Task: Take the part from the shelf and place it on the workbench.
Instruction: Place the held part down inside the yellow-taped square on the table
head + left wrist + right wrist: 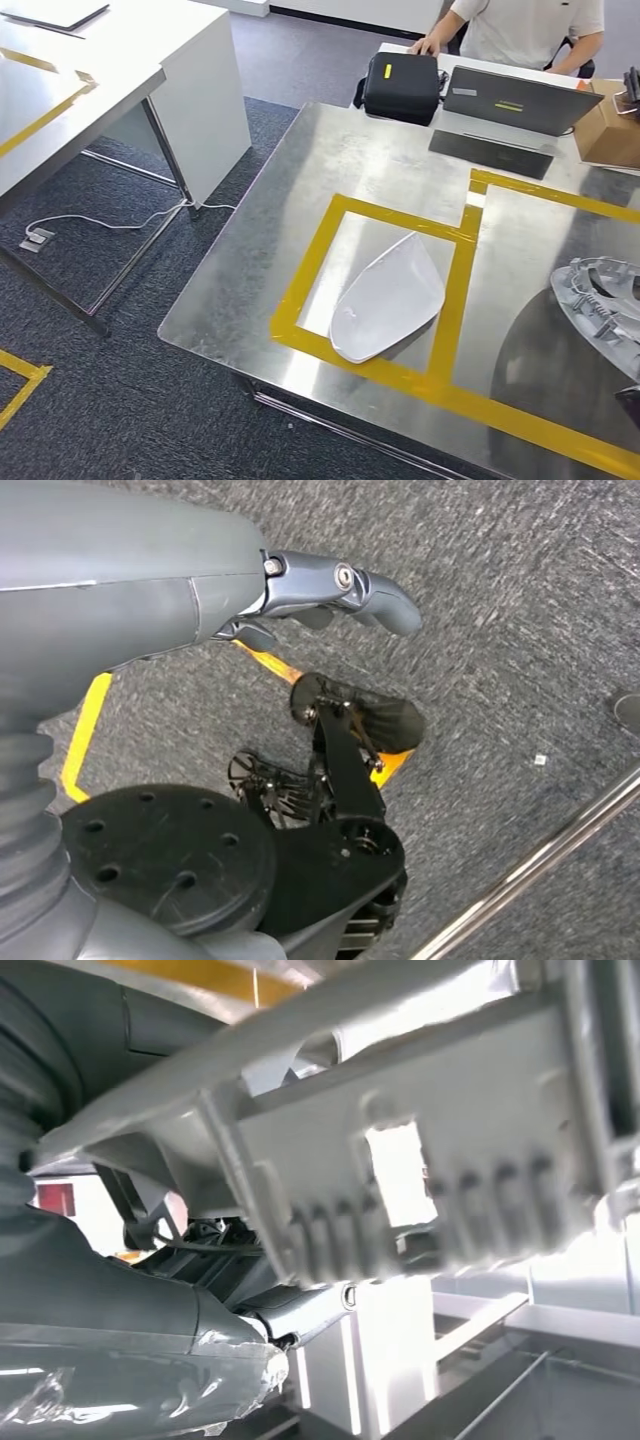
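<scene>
A grey ribbed plastic part (pixel 601 297) hangs just above the workbench (pixel 355 160) at its right side, over the right yellow-taped field. In the right wrist view the same part (pixel 423 1150) is seen close up, and my right hand (pixel 226 1325) holds it from underneath, with most of the fingers hidden by it. A white curved shell part (pixel 389 297) lies inside the left yellow-taped rectangle (pixel 302 290). My left hand (pixel 332 585) hangs beside my body over the carpet, fingers stretched out and holding nothing.
At the far edge of the workbench stand a black case (pixel 401 86), a laptop (pixel 513 102) and a cardboard box (pixel 607 130), with a person (pixel 521 28) seated behind. A white desk (pixel 90 90) stands to the left across carpet with yellow floor tape (pixel 23 385).
</scene>
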Action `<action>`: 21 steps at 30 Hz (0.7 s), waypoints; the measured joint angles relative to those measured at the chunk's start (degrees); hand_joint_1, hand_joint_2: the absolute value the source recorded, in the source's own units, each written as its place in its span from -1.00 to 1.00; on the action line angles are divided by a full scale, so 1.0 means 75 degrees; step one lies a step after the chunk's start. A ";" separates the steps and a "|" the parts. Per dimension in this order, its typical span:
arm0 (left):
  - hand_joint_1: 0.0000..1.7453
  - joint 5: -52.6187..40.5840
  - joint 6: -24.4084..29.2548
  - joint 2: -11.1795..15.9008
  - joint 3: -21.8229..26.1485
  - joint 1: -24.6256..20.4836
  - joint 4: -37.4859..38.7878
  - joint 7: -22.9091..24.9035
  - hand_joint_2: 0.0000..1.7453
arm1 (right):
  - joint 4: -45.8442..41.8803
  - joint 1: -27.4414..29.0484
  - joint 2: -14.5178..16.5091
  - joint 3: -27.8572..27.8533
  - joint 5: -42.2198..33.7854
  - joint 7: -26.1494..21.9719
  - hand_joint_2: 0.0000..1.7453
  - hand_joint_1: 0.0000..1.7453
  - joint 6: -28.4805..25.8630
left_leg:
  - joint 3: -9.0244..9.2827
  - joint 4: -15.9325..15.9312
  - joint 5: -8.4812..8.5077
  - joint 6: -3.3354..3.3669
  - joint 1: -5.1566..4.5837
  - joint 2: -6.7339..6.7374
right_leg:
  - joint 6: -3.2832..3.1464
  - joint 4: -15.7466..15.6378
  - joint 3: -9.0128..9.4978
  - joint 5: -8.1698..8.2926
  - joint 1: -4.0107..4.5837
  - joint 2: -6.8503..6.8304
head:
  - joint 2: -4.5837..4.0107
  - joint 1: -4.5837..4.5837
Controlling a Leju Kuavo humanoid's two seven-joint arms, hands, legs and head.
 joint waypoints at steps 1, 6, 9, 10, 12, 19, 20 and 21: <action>-1.00 0.0001 -0.0001 0.0003 0.0000 -0.0014 0.0000 0.0000 1.00 | 0.0050 -0.0004 -0.0004 0.0040 0.0000 0.0004 1.00 1.00 -0.0005 | 0.0008 -0.0001 0.0013 0.0047 0.0013 0.0000 | 0.0033 0.0106 -0.0016 -0.0128 -0.0001 -0.0003 | 0.0001 0.0012; -1.00 0.0003 -0.0001 0.0017 0.0000 -0.0052 0.0000 0.0000 1.00 | 0.0276 -0.0031 -0.0012 0.0187 0.0000 0.0012 1.00 1.00 -0.0009 | 0.0011 -0.0009 -0.0023 0.0160 -0.0016 -0.0006 | 0.0092 0.1929 -0.0839 -0.1092 0.0006 -0.0011 | 0.0000 0.0031; -1.00 0.0001 -0.0001 0.0016 0.0000 -0.0055 0.0000 0.0000 1.00 | 0.0365 -0.0046 -0.0016 0.0257 0.0000 0.0012 1.00 1.00 -0.0009 | 0.0011 -0.0009 -0.0007 0.0162 -0.0033 -0.0026 | 0.0023 0.1028 -0.0468 -0.0390 0.0027 -0.0008 | 0.0000 0.0030; -1.00 0.0001 -0.0001 0.0015 0.0000 -0.0057 0.0000 0.0000 1.00 | 0.0385 -0.0058 -0.0022 0.0278 0.0001 0.0012 1.00 1.00 -0.0009 | 0.0012 -0.0011 0.0012 0.0144 -0.0039 -0.0033 | 0.0004 0.0551 -0.0238 -0.0154 0.0047 -0.0004 | 0.0001 0.0025; -1.00 -0.0002 0.0002 0.0012 0.0000 -0.0060 -0.0001 -0.0003 1.00 | 0.0415 -0.0081 -0.0036 0.0319 0.0001 0.0019 1.00 1.00 -0.0023 | 0.0012 -0.0020 0.0077 0.0079 -0.0042 -0.0045 | -0.0037 0.0023 -0.0019 0.0103 0.0093 0.0007 | 0.0001 0.0023; -1.00 -0.0032 0.0208 0.0005 0.0000 -0.0050 0.0000 -0.0234 1.00 | 0.0444 -0.0064 -0.0051 0.0515 -0.0131 0.0216 1.00 1.00 -0.0071 | -0.0395 0.0997 -0.0815 -0.0251 -0.0003 -0.0054 | -0.0365 -0.0096 -0.0260 0.0385 0.0061 -0.0052 | 0.0000 0.0001; -1.00 -0.0046 0.0218 0.0003 0.0000 -0.0049 0.0000 -0.0224 1.00 | 0.0469 -0.0062 -0.0049 0.0560 -0.0217 0.0213 1.00 1.00 -0.0071 | -0.0556 0.1493 -0.1083 -0.0279 0.0006 -0.0054 | -0.0370 -0.0094 -0.0297 0.0426 0.0058 -0.0060 | 0.0000 0.0001; -1.00 -0.0058 0.0224 0.0001 0.0000 -0.0049 0.0000 -0.0211 1.00 | 0.0509 -0.0067 -0.0046 0.0608 -0.0310 0.0201 1.00 1.00 -0.0076 | -0.0646 0.1853 -0.1214 -0.0297 0.0013 -0.0053 | -0.0365 -0.0090 -0.0331 0.0464 0.0056 -0.0064 | 0.0000 0.0001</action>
